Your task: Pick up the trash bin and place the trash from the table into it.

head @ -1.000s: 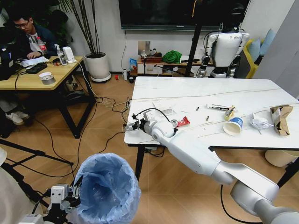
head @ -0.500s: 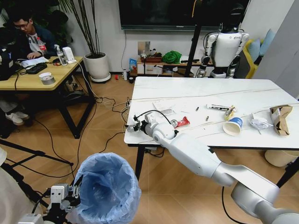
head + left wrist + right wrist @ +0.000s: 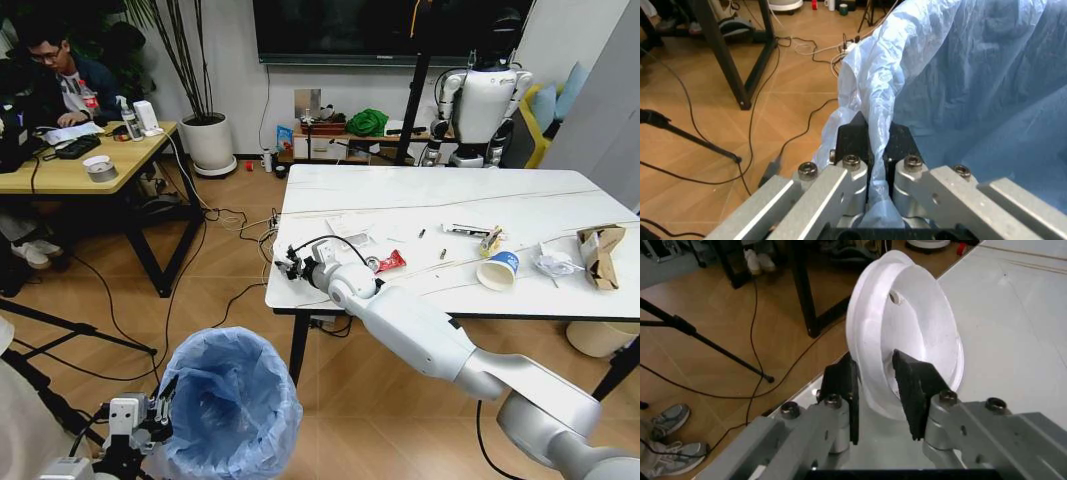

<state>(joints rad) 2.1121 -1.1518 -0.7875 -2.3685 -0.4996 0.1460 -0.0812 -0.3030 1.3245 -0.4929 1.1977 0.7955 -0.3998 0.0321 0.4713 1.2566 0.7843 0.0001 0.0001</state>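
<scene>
My left hand (image 3: 870,145) was clamped on the rim of the trash bin (image 3: 232,400), pinching its crinkled blue bag between the fingers and holding the bin low at about 7 o'clock from the worktop (image 3: 520,200). My right hand (image 3: 873,385) was closing on the rim of a white plastic lid (image 3: 913,340) at the worktop's near-left corner. On the worktop, at 3 o'clock from that hand, lay the red wrapper (image 3: 391,261), then the paper cup (image 3: 498,270) and the brown paper bag (image 3: 601,252).
</scene>
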